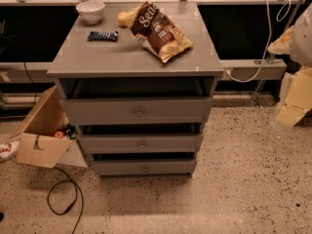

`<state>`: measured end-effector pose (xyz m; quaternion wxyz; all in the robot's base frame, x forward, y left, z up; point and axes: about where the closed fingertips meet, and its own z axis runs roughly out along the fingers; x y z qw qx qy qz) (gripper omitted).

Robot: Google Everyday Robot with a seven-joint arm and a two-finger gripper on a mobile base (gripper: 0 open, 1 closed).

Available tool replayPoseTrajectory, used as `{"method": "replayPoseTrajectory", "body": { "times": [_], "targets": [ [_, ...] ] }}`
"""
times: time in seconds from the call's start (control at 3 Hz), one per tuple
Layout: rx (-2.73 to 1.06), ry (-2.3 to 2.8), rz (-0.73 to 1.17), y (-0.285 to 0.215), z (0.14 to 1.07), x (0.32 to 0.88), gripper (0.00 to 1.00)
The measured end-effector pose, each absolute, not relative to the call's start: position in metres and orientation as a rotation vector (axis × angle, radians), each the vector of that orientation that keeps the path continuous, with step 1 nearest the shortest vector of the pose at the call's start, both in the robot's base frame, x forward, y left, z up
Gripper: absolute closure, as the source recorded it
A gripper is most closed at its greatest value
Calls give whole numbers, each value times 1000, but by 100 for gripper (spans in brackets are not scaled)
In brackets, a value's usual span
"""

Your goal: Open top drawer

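The top drawer point(136, 110) is the widest grey front of three in a grey cabinet at the centre, with a small round metal knob point(139, 112) in its middle. A dark gap shows between its front panel and the cabinet top point(97, 57). Two shorter drawer fronts point(141, 144) point(144, 167) sit below it. My gripper point(295, 99) is a blurred pale shape at the right edge, well to the right of the cabinet and apart from the knob.
On the cabinet top lie a white bowl point(90, 10), a blue snack bar point(103, 35) and a brown chip bag point(158, 30). An open cardboard box point(41, 133) stands at the cabinet's left. A black cable point(63, 199) loops on the speckled floor.
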<state>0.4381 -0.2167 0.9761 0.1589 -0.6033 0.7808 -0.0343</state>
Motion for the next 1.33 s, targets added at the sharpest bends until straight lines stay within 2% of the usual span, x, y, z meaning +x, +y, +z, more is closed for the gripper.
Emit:
{"method": "replayPoseTrajectory", "body": {
  "times": [0.67, 1.33],
  "targets": [
    [-1704, 2221, -39, -211, 947, 442, 0],
    [-1672, 2160, 304, -135, 780, 475, 0]
  ]
}}
